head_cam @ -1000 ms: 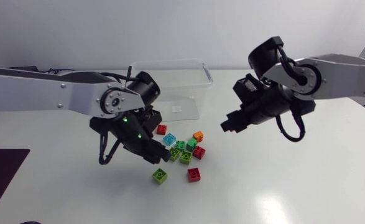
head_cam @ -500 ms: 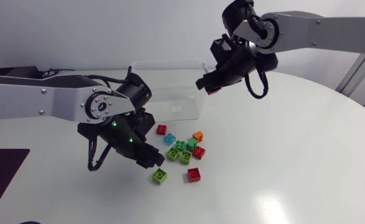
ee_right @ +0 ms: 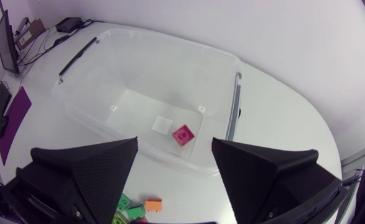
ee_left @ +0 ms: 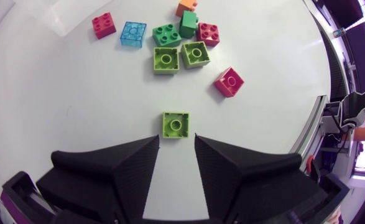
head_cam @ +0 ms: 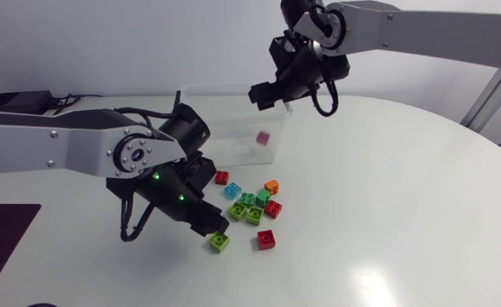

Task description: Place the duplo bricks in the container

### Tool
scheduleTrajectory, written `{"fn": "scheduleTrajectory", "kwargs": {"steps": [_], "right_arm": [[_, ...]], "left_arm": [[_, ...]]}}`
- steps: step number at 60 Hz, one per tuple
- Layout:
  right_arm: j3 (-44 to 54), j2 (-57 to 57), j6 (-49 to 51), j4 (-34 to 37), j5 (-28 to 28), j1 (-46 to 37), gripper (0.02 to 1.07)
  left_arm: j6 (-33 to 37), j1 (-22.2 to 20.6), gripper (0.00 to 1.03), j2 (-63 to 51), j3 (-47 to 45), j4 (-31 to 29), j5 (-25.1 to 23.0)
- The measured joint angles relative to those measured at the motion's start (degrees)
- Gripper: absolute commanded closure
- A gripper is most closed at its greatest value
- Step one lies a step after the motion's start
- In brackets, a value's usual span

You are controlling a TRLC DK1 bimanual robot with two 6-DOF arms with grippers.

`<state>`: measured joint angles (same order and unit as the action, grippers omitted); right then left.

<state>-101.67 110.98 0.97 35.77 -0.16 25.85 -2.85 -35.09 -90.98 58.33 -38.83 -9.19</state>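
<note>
The clear plastic container (head_cam: 233,86) stands at the back of the table. My right gripper (head_cam: 264,92) hangs open over its right end, nothing between the fingers. In the right wrist view a red brick (ee_right: 183,134) lies inside the container (ee_right: 170,46), below the gripper (ee_right: 175,142). My left gripper (head_cam: 211,223) is low over the table, its fingers a narrow gap apart and empty. A light green brick (head_cam: 219,242) lies just ahead of its fingertips (ee_left: 177,140). A red brick (head_cam: 266,240) lies beside the green one (ee_left: 175,124).
Several loose bricks (head_cam: 252,203) in red, blue, green and orange lie clustered between the container and my left gripper. A white label (ee_right: 162,124) sits on the container floor. A dark mat (head_cam: 2,230) lies at the table's left.
My right arm swung from the table's right up over the container and opened, letting the red brick drop inside. My left gripper shifted slightly toward the light green brick.
</note>
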Motion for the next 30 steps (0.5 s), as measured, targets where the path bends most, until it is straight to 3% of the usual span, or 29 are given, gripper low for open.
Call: {"fn": "scheduleTrajectory", "kwargs": {"steps": [30], "right_arm": [[27.8, -28.2, -0.5, -1.6, -1.0, -1.5, 0.07]], "left_arm": [[0.0, -3.5, 0.60, -6.8, 0.0, 0.4, 0.0]]}}
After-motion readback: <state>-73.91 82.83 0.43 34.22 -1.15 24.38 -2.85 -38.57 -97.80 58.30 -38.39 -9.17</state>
